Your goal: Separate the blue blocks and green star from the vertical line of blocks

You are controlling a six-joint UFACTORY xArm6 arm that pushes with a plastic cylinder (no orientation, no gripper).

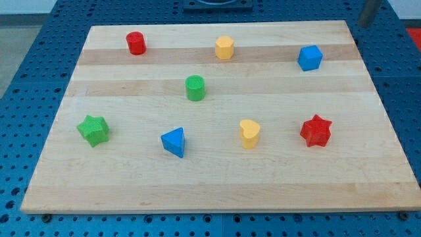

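Wooden board (217,191) with eight scattered blocks. The rod appears only at the view's top right, off the board; my tip is in view there, at its lower end. Green star (93,130) sits at left, blue triangle (174,142) just right of it, blue cube (310,58) at upper right. Risk: a long sweep inward could nudge the red star (316,130) or yellow heart (249,133)

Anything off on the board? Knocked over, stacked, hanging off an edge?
Nothing stands out. Eight blocks sit apart on the board, none stacked or over an edge. The blue triangle and green star rest flat. A dark rod shows at the view's top right corner; my tip is visible at its lower end.
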